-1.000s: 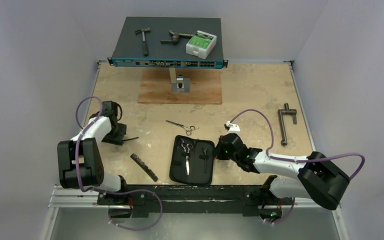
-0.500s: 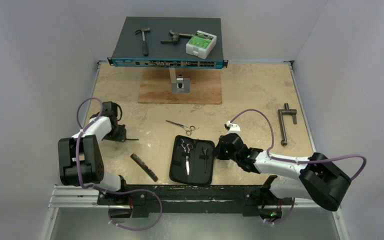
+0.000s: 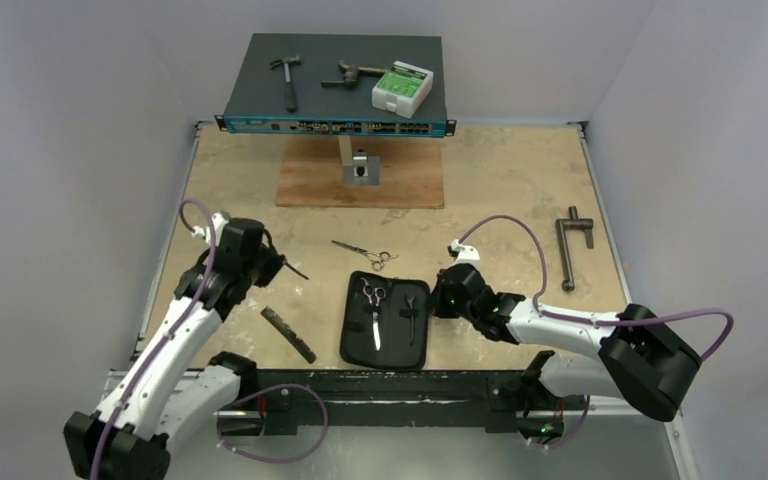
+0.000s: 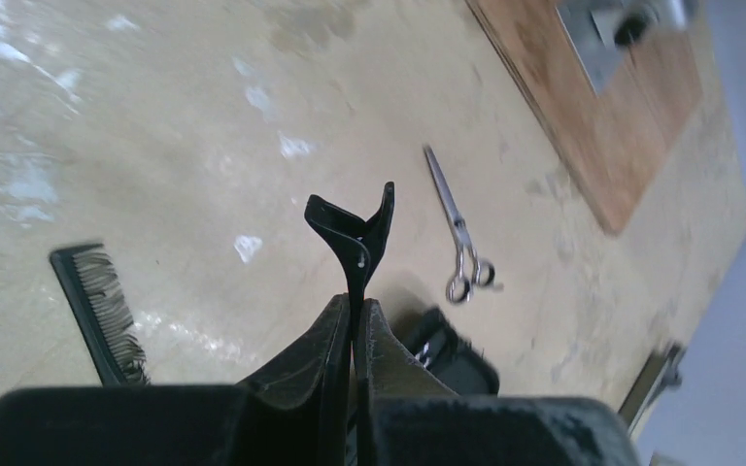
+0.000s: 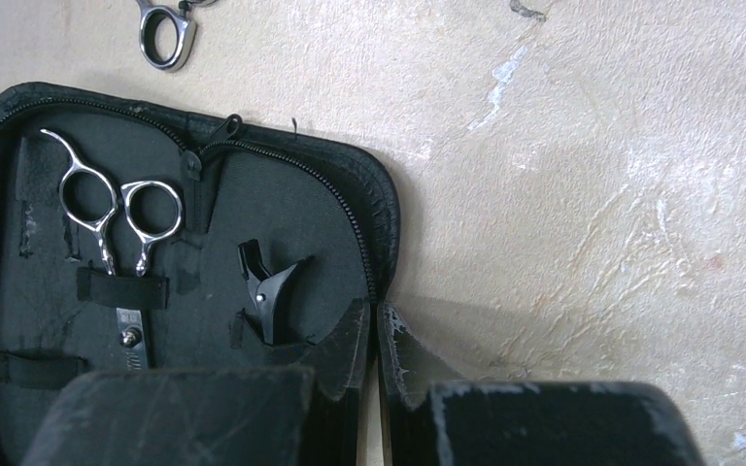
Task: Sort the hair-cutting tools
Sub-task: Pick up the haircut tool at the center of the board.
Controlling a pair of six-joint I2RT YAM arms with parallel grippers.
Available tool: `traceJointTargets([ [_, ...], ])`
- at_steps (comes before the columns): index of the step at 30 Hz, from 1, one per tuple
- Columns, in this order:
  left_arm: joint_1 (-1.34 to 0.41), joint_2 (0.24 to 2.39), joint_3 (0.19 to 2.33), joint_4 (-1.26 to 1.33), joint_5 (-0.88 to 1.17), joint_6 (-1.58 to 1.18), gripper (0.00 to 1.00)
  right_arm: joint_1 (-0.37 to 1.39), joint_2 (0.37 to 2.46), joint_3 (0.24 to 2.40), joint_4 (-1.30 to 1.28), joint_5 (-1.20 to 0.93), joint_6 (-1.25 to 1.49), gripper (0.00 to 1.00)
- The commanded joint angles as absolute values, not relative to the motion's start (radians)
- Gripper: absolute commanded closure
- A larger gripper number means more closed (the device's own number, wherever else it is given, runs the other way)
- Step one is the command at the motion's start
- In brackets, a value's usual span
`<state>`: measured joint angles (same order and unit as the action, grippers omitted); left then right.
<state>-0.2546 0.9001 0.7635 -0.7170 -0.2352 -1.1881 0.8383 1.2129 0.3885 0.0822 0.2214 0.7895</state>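
The left tool [image 3: 268, 264] is clamped shut on a thin black hair clip [image 4: 355, 248], whose forked end sticks out past the fingertips. It hangs over the bare worktop [image 3: 500, 190], left of the open black case [image 3: 390, 358]. The long black comb [image 3: 288, 333] lies slantwise on the worktop between that arm and the case. The loose scissors [image 3: 362, 250] lie just beyond the case's far edge. Inside the case, the strapped scissors [image 5: 107, 214] sit in the left half and a second clip [image 5: 267, 291] in the right half. The right tool [image 5: 374, 359] is closed on the case's right rim. Well off to the right lies a grey T-shaped bar [image 3: 570, 245]. At the far edge are a wooden board [image 3: 400, 185] and a flat dark box [image 3: 330, 100] carrying a hammer [image 3: 286, 80].
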Motion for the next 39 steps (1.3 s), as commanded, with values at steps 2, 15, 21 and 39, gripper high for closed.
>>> traceJointTargets([
  [2, -0.503, 0.769, 0.675, -0.68, -0.268, -1.104, 1.0, 0.834, 1.23, 0.439, 0.052, 0.275, 0.756, 1.0],
  [15, -0.991, 0.934, 0.749, -0.52, -0.282, -0.675, 1.0, 0.834, 1.139, 0.464, -0.072, 0.268, 0.769, 1.0],
  [21, -1.038, 0.919, 0.757, -0.497, -0.166, -0.505, 1.0, 0.834, 0.997, 0.507, -0.167, 0.209, 0.736, 0.49],
  [39, -1.141, 1.099, 0.895, -0.352, -0.029, -0.382, 1.0, 0.836, 0.896, 0.585, 0.094, -0.299, 0.742, 0.36],
])
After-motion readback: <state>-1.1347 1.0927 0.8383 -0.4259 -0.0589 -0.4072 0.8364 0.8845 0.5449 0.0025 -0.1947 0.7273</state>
